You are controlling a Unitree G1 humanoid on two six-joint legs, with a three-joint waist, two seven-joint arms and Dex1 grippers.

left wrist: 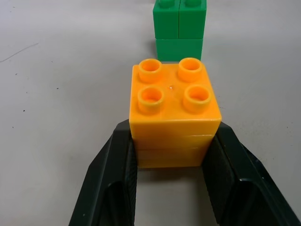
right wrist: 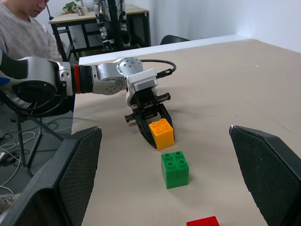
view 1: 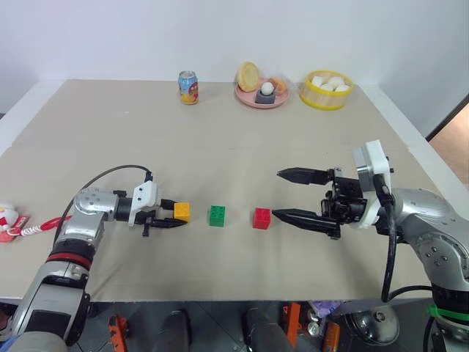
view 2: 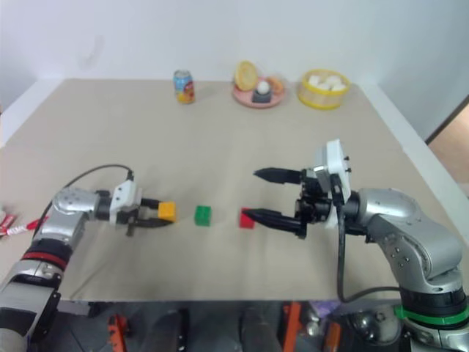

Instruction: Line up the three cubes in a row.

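Three studded cubes stand in a row near the table's front: orange-yellow cube [view 1: 182,211], green cube [view 1: 217,215], red cube [view 1: 261,218]. My left gripper [view 1: 174,214] lies low over the table, pointing right, shut on the orange-yellow cube [left wrist: 173,117]; its black fingers [left wrist: 120,165] press both sides of the cube, and the green cube [left wrist: 179,28] stands just beyond. My right gripper [view 1: 277,194] hovers open, pointing left, just right of the red cube, with nothing between its fingers. Its lower fingertip reaches close to the red cube.
A soda can [view 1: 188,87], a pink plate [view 1: 247,97] with food and a yellow bowl [view 1: 326,99] stand along the far edge. A white-and-red plush toy [view 1: 7,218] lies at the left edge. A person [right wrist: 23,33] sits beyond the table's left side.
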